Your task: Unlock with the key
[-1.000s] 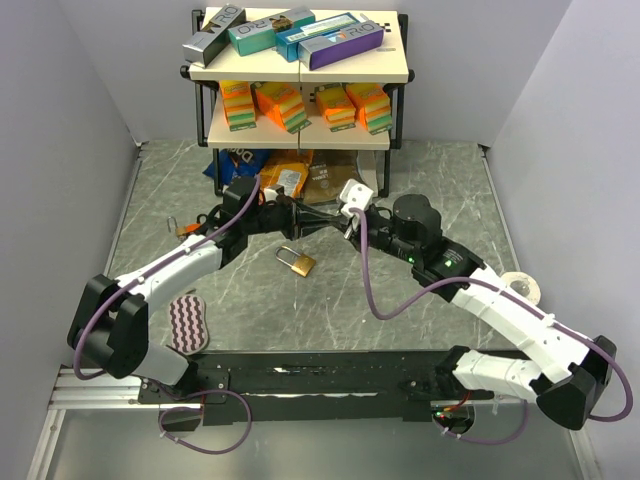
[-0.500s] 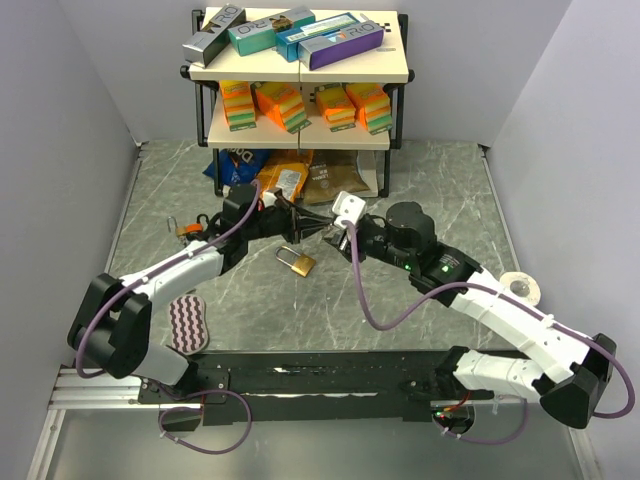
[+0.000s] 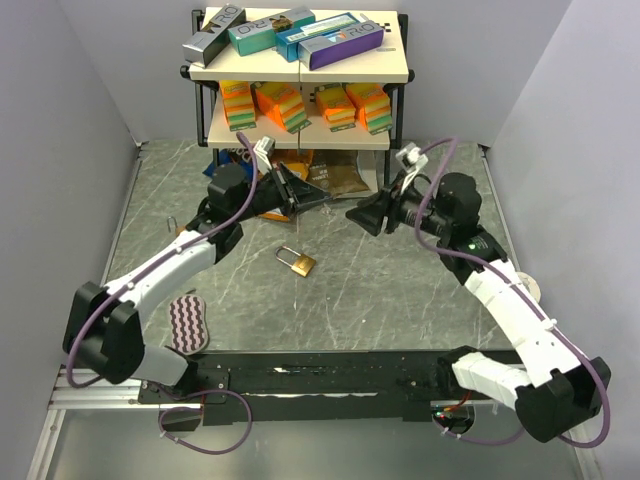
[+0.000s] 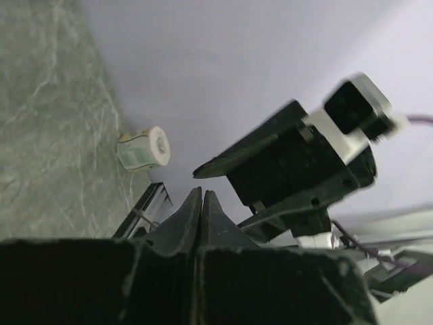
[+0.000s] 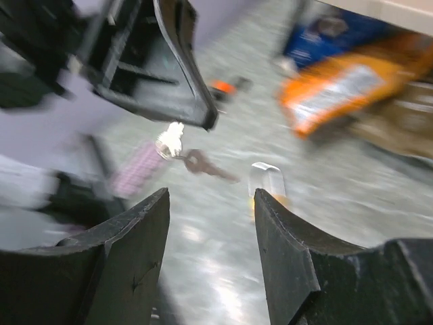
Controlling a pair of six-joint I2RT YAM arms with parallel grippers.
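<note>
Black right hand (image 3: 352,216) backed from key (image 5: 197,162).

Left gripper (image 3: 318,198) pinched closed, right gripper (image 3: 361,216) spread apart, both arms extended forward, tips facing each other

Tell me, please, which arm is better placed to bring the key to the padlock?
Left. The left claw is shut on the key, dangling at its tip; the right claw is open and empty. The padlock lies nearby.

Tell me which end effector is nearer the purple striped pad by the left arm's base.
Left. The left end effector, shut on the key, hangs beyond the striped pad toward the shelf; the right end effector, open, is farther right.
</note>
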